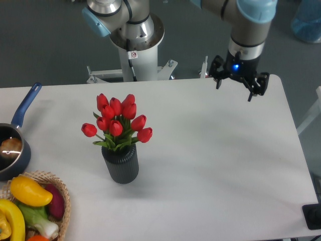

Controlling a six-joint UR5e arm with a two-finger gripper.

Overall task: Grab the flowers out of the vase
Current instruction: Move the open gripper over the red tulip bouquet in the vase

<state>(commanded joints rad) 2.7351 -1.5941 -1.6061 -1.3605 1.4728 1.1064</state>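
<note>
Hovering near the table's (241, 165) far edge, the claw (233, 89) seems spread, flowers (118, 120) in vase (121, 163) well off at eight o'clock.

Gripper (233, 92) hangs above the far right part of the surface (215, 150), fingers (217, 83) spread, nothing between them. Between it and the flowers (118, 122) lies bare surface; no object interrupts that line. The flowers stand upright in the vase (121, 163), buds uncovered from above and from the right. To the left, well apart from the vase: a saucepan (14, 140) and a basket of vegetables (32, 208) at the near left corner. The robot base (135, 42) stands behind the far edge.
</note>
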